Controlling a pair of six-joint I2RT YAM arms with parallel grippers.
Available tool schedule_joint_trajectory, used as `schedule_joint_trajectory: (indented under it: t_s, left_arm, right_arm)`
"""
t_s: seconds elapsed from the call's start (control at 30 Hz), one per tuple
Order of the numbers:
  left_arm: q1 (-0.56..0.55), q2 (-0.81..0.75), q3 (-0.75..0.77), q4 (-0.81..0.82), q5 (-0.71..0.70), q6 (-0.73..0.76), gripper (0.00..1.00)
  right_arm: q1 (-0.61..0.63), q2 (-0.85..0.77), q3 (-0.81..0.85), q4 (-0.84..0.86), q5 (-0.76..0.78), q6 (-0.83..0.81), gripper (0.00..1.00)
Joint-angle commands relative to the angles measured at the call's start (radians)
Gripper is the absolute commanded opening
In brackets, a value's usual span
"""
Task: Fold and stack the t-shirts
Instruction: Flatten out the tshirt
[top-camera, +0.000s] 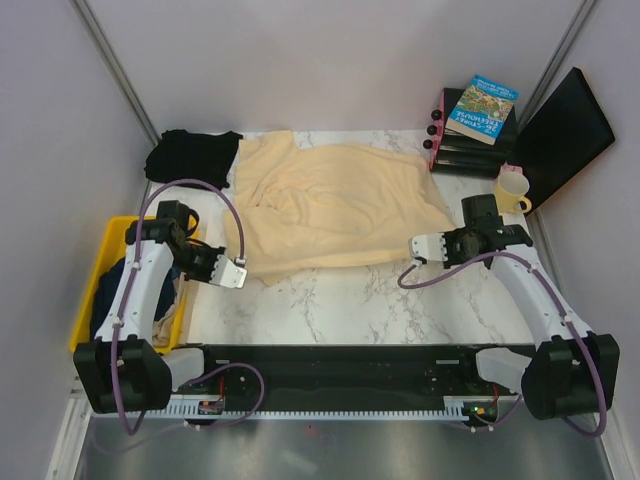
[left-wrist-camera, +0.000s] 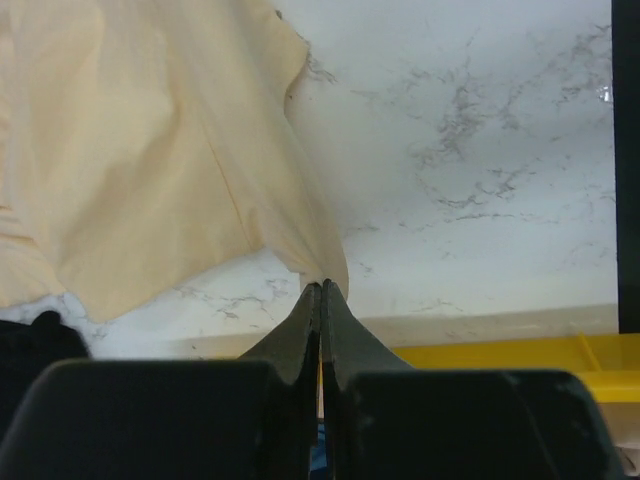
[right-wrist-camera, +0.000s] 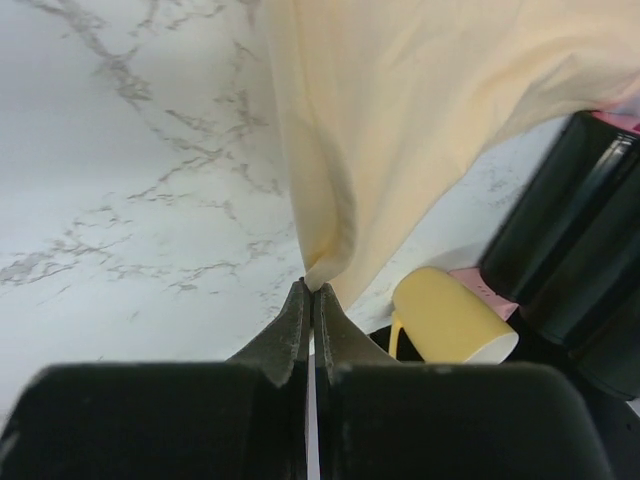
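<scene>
Cream-yellow soft cloth t-shirt (top-camera: 335, 205) lies spread across the white marble desk (top-camera: 340, 310), near corners pinched by the left tool (top-camera: 238, 277) and right tool (top-camera: 414, 250); best lift both evenly, hem taut.

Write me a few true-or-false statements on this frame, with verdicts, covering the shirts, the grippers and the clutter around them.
1. The left gripper and right gripper are each shut on the cream shirt. True.
2. The black shirt lies on top of the cream shirt. False: it sits bunched at the far left corner, beside it.
3. A yellow mug stands near the books. True.
4. The yellow bin is empty. False: dark cloth lies in it.
5. The cream shirt is neatly folded. False: it lies spread out and wrinkled.
</scene>
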Motion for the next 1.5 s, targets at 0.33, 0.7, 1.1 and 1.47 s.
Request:
schedule_joint_trajectory:
  t_s: [0.33, 0.7, 1.1, 1.47]
  left_arm:
    - [0.031, 0.043, -0.185, -0.272, -0.458, -0.028, 0.02]
    - [0.040, 0.160, -0.115, -0.275, -0.492, -0.126, 0.02]
    - [0.054, 0.446, 0.523, -0.178, -0.202, -0.341, 0.02]
    - [-0.004, 0.669, 0.703, 0.210, -0.016, -0.470, 0.03]
  right_arm:
    - [-0.002, -0.282, -0.265, -0.148, -0.028, -0.046, 0.00]
    - [-0.002, -0.422, -0.380, -0.168, -0.014, -0.005, 0.00]
    - [-0.002, -0.341, -0.347, -0.119, 0.017, -0.003, 0.88]
    - [-0.004, -0.041, -0.123, 0.266, -0.005, 0.251, 0.90]
